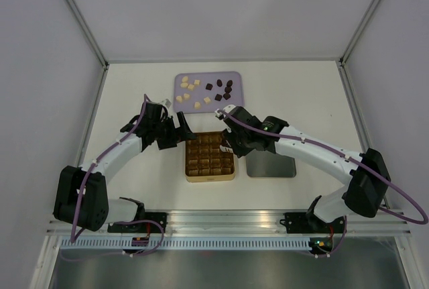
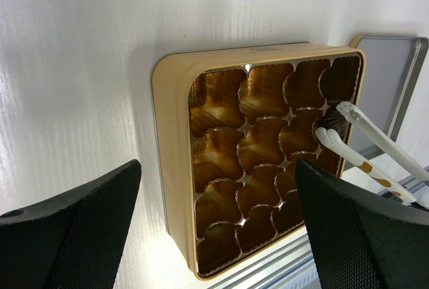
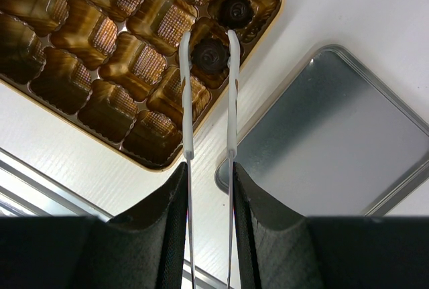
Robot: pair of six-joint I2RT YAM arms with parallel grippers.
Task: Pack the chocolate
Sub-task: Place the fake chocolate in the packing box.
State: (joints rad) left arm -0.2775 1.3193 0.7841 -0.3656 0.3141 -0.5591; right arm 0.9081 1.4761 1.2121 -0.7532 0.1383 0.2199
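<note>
robot lab cell: plain white counter (image 1: 134, 94) boxed by grey panel walls (image 1: 40, 68), aluminium frame posts (image 1: 79, 17), white robot arms (image 1: 322, 149).

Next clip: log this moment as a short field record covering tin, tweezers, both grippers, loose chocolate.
tin: gold tin, open; dark chocolate in a corner cup, second dark chocolate in the next cup; other cups look empty
right arm: right gripper shut on tweezers, tips either side of the second dark chocolate
left arm: left gripper open, empty, beside the tin
tray: lavender tray beyond the tin; cream pieces left, dark pieces right
lid: grey lid flat, right of tin
</note>
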